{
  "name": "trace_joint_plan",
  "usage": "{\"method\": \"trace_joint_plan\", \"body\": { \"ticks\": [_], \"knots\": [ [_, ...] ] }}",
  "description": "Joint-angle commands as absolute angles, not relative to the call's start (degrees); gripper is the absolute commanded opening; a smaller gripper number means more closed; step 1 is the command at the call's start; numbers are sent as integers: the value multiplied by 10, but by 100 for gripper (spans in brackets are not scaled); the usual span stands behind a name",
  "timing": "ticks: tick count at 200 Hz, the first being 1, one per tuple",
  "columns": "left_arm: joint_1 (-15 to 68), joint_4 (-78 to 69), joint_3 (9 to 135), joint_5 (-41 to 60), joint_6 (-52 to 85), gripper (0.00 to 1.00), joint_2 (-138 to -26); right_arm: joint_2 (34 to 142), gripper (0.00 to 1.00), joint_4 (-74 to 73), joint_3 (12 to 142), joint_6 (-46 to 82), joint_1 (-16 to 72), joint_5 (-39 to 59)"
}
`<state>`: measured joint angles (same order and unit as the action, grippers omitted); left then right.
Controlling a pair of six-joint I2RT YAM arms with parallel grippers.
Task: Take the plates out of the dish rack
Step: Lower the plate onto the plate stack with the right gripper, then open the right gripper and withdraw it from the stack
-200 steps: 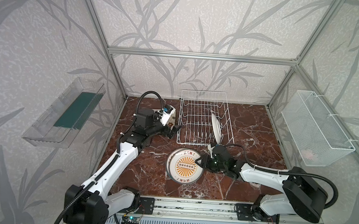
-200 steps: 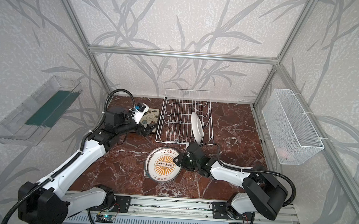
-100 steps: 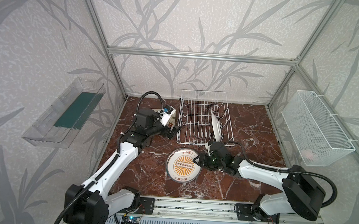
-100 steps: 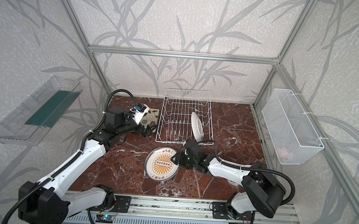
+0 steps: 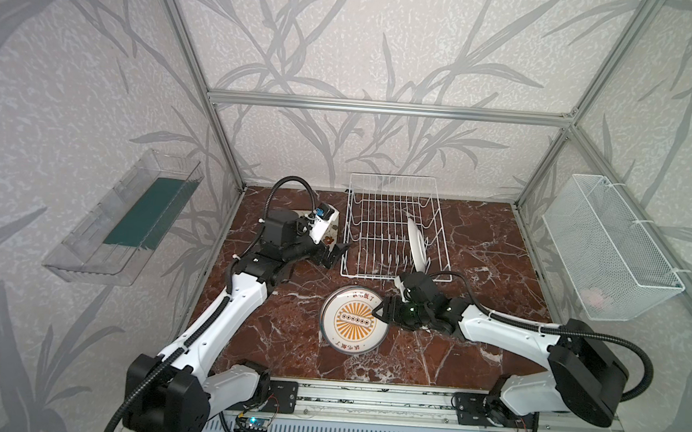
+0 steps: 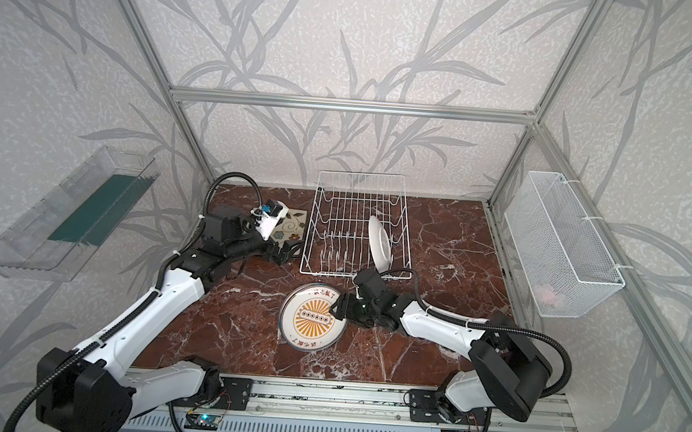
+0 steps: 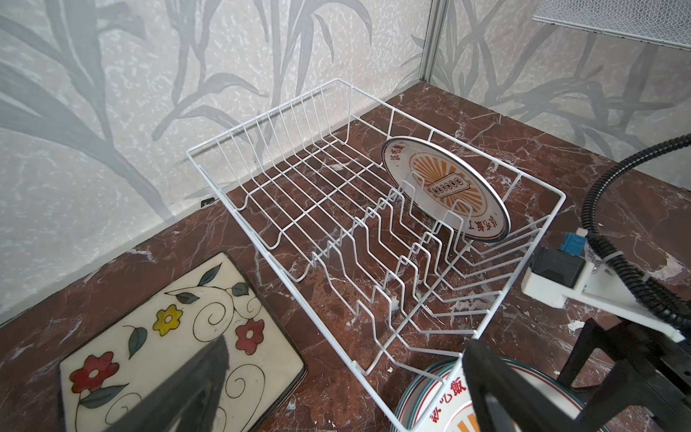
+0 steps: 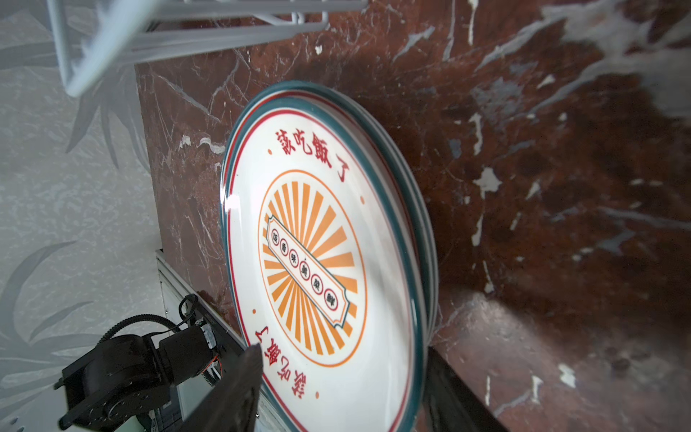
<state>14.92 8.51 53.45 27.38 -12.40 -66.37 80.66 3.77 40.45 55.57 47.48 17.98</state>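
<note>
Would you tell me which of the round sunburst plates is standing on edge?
The round plate in the dish rack, upright between its tines; the other round plates lie flat, stacked on the table.

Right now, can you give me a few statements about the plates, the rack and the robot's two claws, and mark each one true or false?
1. Exactly one round plate stands in the dish rack. True.
2. The stack of round plates lies behind the rack. False: it lies on the table in front of the rack.
3. The left gripper is open and holds nothing. True.
4. The flowered square plate stands upright in the rack. False: it lies flat on the table beside the rack.
5. The right gripper is at the edge of the stack. True.
</note>
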Motion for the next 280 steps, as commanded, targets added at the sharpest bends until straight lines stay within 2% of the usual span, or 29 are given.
{"method": "trace_joint_plan", "body": {
  "ticks": [1, 95, 124, 151, 179, 200, 242, 280],
  "knots": [
    [148, 82, 558, 286, -114, 99, -667, 783, 70, 78, 421, 524, 476, 166],
    [148, 88, 560, 283, -116, 99, -672, 843, 70, 40, 443, 525, 477, 223],
    [148, 78, 564, 284, -101, 99, -672, 805, 69, 53, 441, 480, 477, 207],
    [149, 82, 597, 234, -54, 99, -678, 753, 70, 95, 443, 421, 476, 177],
    [158, 86, 639, 251, 10, 99, -685, 684, 72, 134, 443, 342, 476, 128],
    [178, 93, 677, 241, 40, 99, -698, 615, 76, 158, 435, 280, 473, 48],
    [235, 152, 755, 161, 73, 98, -753, 477, 100, 204, 436, 180, 413, -50],
    [276, 169, 804, 191, 155, 96, -824, 436, 99, 276, 492, 115, 304, -62]
  ]
}}
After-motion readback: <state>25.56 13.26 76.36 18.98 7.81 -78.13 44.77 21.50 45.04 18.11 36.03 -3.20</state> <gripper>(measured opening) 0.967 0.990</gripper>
